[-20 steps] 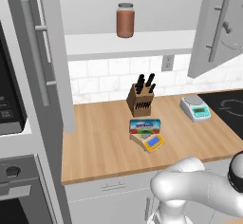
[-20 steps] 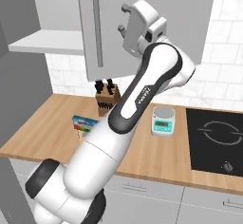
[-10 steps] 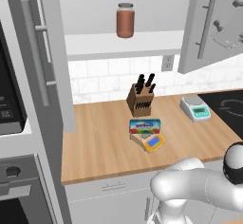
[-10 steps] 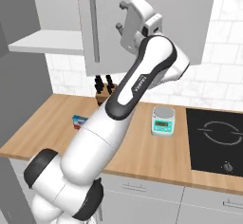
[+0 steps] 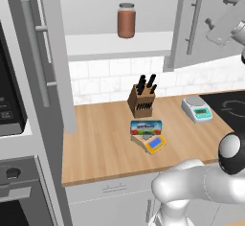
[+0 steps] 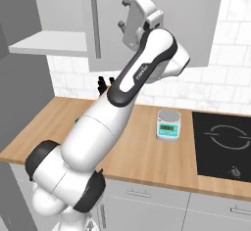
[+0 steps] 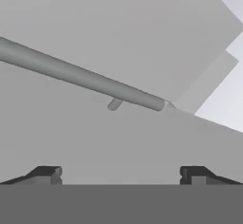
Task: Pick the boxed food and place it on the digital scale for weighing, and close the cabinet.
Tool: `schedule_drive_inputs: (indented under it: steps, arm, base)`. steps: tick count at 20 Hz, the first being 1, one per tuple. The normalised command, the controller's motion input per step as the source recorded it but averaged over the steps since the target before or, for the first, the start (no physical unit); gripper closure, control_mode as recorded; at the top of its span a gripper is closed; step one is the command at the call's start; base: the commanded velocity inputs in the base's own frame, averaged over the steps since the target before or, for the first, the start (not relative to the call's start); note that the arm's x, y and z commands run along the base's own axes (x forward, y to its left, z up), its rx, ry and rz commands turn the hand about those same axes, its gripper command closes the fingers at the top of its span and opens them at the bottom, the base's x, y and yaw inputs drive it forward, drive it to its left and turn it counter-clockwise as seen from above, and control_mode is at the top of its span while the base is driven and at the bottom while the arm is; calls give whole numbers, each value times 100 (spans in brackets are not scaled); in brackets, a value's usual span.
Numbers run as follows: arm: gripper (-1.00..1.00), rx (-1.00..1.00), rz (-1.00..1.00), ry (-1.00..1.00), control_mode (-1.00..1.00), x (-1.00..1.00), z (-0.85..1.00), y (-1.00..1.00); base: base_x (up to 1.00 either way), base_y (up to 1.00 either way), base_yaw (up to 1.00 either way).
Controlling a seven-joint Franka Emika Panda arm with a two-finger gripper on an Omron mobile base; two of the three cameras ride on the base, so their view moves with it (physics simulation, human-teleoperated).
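Wooden countertop (image 5: 105, 143) is stretching below us, backed by white tile, with a black cooktop (image 6: 225, 142) at its right end. On it we are seeing the boxed food (image 5: 146, 126) lying on the digital scale (image 5: 152, 143), whose blue display panel is showing just in front of the carton. Behind them a knife block (image 5: 142, 101) is standing, and a white scale (image 5: 196, 109) with a teal display is sitting well apart to the right, near the cooktop.

Above, the cabinet (image 5: 201, 24) is hanging with both doors swung out; a brown jar (image 5: 126, 20) is standing on its white shelf (image 5: 119, 44). The left door (image 5: 45, 52) is standing wide open, edge toward us.

We are reaching up with the gripper (image 6: 125, 13) against the outer face of the right door, beside its silver bar handle (image 6: 94, 23). In the hand view our fingertips (image 7: 47, 174) are sitting far apart, holding nothing, with the door panel close in front and the bar handle (image 7: 80, 78) crossing above them at a slant. We cannot tell whether the fingers are touching the panel.
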Motion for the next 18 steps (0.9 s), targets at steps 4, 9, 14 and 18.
schedule_drive_inputs:
  steps: [4, 9, 14, 18]
  arm:
    - [-100, -1, -2, -3, -100, 68, -22, 18]
    - [-100, -1, -11, -2, -100, 84, -30, 21]
    - [-100, -3, -22, -2, -100, 79, -29, 23]
    - [-100, -1, -23, -1, -100, 78, -27, 11]
  base:
    - [0, 0, 0]
    - [0, 0, 0]
    - [0, 0, 0]
    - [0, 0, 0]
